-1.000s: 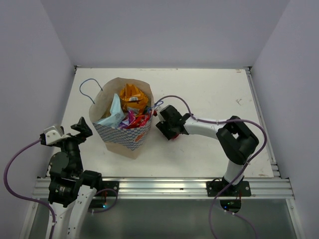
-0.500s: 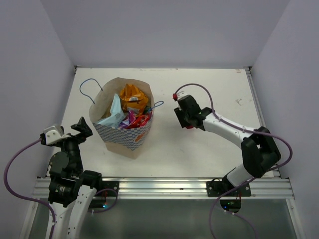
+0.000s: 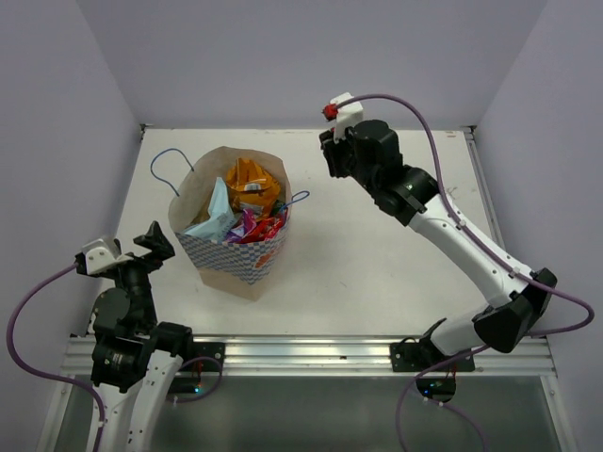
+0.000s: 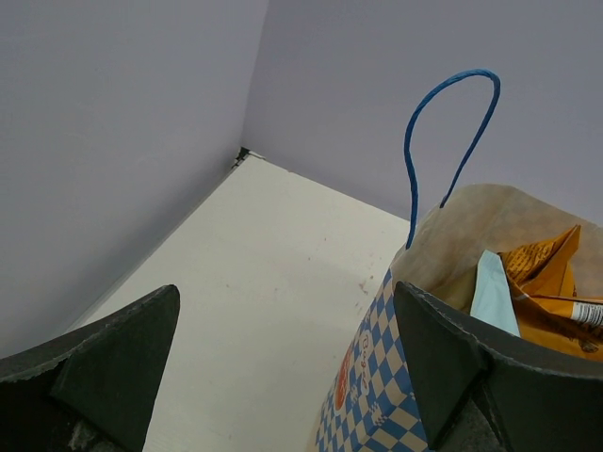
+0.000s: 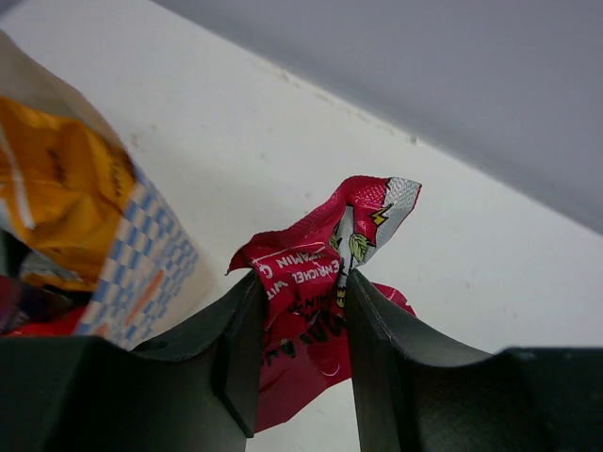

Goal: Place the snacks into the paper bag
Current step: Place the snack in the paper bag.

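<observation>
Packet [image 5: 320, 282] of red foil stands on end, pinched in the right claw [image 5: 300, 353], tip up.

The right arm stretches up and away from its base at the near right, forearm angled toward the far middle of the scene, its wrist raised high. The right gripper [image 5: 301, 330] has both dark fingers [image 5: 240, 348] pressed against a red packet [image 5: 316, 273] pinched between them. The left arm stays folded low at the near left, wrist tilted upward. The left gripper [image 4: 283, 367] has its two fingers spread wide apart, with nothing between them.
</observation>
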Robot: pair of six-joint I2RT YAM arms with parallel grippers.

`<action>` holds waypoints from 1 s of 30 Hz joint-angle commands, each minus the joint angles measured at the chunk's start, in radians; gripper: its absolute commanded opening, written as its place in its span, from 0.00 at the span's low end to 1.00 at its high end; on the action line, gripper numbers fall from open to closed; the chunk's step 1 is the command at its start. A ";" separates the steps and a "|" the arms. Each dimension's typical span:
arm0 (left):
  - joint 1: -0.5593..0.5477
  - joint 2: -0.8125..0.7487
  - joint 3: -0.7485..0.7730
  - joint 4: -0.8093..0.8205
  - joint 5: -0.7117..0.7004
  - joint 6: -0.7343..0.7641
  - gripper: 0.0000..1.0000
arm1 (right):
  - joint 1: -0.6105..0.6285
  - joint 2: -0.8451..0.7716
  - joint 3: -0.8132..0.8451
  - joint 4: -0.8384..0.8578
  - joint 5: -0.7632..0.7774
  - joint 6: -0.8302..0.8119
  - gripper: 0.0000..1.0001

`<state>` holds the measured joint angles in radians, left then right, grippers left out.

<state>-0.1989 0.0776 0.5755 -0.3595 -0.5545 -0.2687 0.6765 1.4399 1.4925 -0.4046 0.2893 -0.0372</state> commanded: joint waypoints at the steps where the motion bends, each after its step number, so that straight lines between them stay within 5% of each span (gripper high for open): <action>1: -0.007 -0.015 -0.003 0.034 -0.005 0.005 0.99 | 0.069 0.026 0.150 0.036 -0.079 -0.084 0.01; 10: -0.008 -0.016 -0.005 0.034 -0.004 0.006 0.99 | 0.233 0.172 0.373 0.050 -0.311 -0.135 0.01; 23: -0.010 -0.022 -0.006 0.033 -0.007 0.006 0.99 | 0.374 0.352 0.411 0.003 -0.302 -0.128 0.06; 26: -0.013 -0.024 -0.005 0.033 -0.007 0.006 0.99 | 0.377 0.372 0.407 -0.023 -0.267 -0.113 0.22; 28: -0.014 -0.024 -0.005 0.033 -0.007 0.006 0.99 | 0.376 0.370 0.396 -0.026 -0.233 -0.112 0.47; 30: -0.013 -0.024 -0.005 0.033 -0.007 0.006 0.99 | 0.376 0.363 0.381 -0.020 -0.216 -0.112 0.61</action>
<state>-0.2054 0.0650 0.5755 -0.3595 -0.5545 -0.2687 1.0492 1.8168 1.8572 -0.4313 0.0174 -0.1497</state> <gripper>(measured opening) 0.991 0.556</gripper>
